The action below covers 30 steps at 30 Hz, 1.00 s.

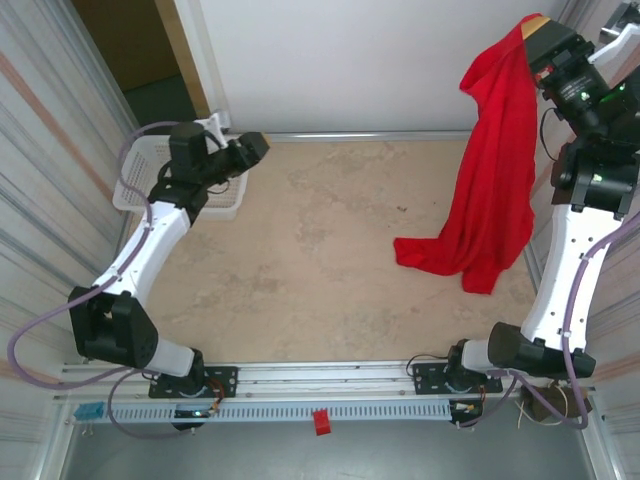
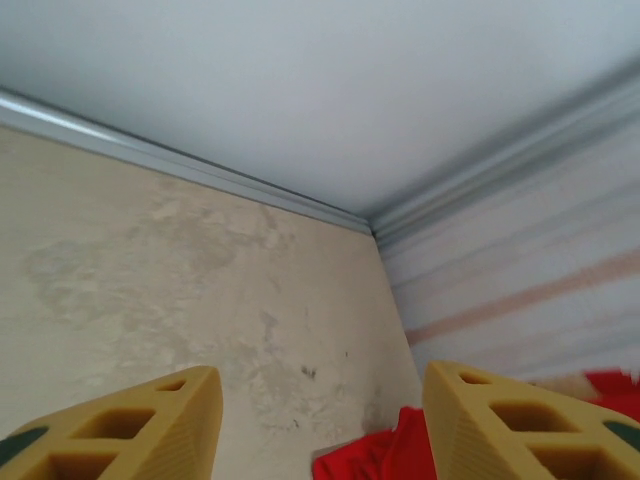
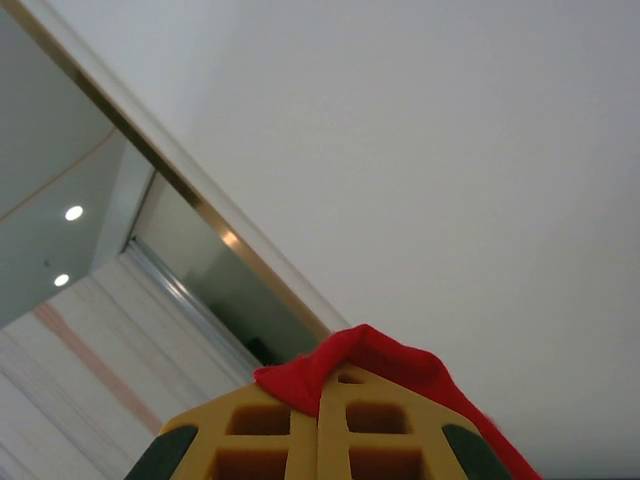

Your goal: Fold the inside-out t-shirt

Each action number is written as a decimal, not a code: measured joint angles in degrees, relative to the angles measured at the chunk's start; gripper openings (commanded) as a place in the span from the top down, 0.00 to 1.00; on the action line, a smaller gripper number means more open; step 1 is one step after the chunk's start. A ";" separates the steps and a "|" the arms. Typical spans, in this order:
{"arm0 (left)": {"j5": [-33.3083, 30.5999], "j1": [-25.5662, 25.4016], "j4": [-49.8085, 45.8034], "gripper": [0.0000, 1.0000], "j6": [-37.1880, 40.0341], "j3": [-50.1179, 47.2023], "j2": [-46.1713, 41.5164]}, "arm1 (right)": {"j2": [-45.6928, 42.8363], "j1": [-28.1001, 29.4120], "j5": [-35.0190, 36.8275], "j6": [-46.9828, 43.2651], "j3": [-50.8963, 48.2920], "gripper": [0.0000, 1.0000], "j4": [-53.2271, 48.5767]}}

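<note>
Two yellow fingers of the right gripper stand pressed flat together in the right wrist view. I record a fold of the bright red inside-out t-shirt pinched between them and lapping over their tips. From the overhead camera, the right gripper is raised high at the far right corner, close to the back wall. The inside-out t-shirt hangs from it in one long drape. The upper part is bunched at the jaws. The body falls down along the right arm, and the lower end lies crumpled on the table at its right side, spreading a little leftward. I cannot make out any lettering or which part of the garment is gripped. On the other side, the left gripper has its jaws parted to a moderate gap with nothing between them. Past the gap I see bare table, with a scrap of the red cloth low in that view beyond the fingers. Overhead, the left gripper sits at the far left, pointing rightward across the table, close by the right end of the white plastic mesh basket. I cannot tell whether it is over the rim or just beside it. The left gripper and the garment are well apart, with open tabletop between them.
</note>
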 measured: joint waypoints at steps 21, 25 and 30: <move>-7.93 -27.32 3.21 0.37 5.18 0.85 22.99 | 2.67 3.34 -0.57 0.28 15.10 1.00 -1.53; -9.33 -27.36 6.14 0.38 4.00 0.85 22.99 | 2.80 3.89 -0.57 0.44 15.63 1.00 -1.44; -10.82 -27.36 8.72 0.36 2.91 0.11 22.64 | 3.41 3.91 -0.55 0.46 15.63 1.00 -1.46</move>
